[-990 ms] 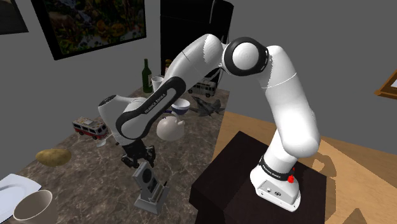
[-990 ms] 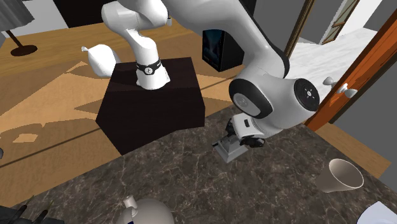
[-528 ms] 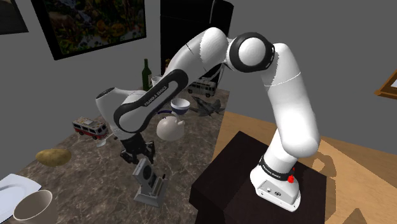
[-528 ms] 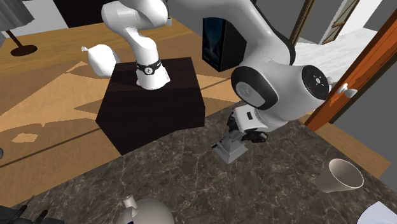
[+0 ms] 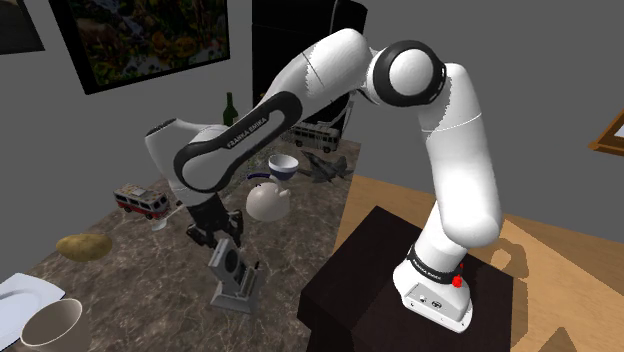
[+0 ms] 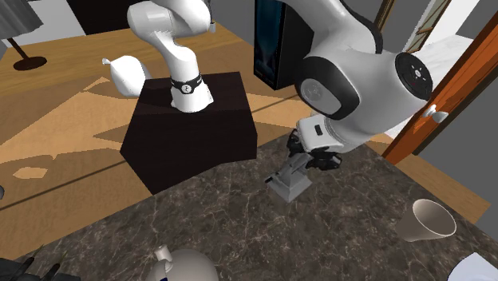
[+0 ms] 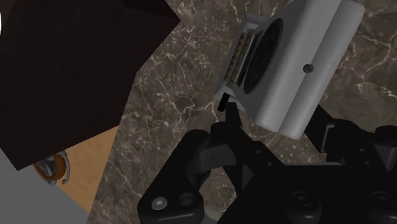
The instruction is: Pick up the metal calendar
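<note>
Now your white jointed arm (image 5: pixel 450 150) arches higher over the dark box stand (image 5: pixel 370 290) than it did a second ago. Its elbow is raised and its forearm drawn up from the brown veined marble counter (image 5: pixel 120 285).

Beneath the wrist is the task's object, the grey slab-shaped calendar with a dark round face and a flat foot (image 5: pixel 232 272). It leans over just beside the stand's corner, and its foot sits higher in the shoulder view than before.

The all-black two-finger gripper (image 5: pixel 222 242) clasps the calendar's upper part, one finger on either side, as the wrist view confirms.

Read this as the lift under way. The grasp appears sound, though you cannot tell from these views whether the foot has fully cleared the marble. Keep raising straight, because the tilt suggests the slab could pivot between the fingers.
</note>
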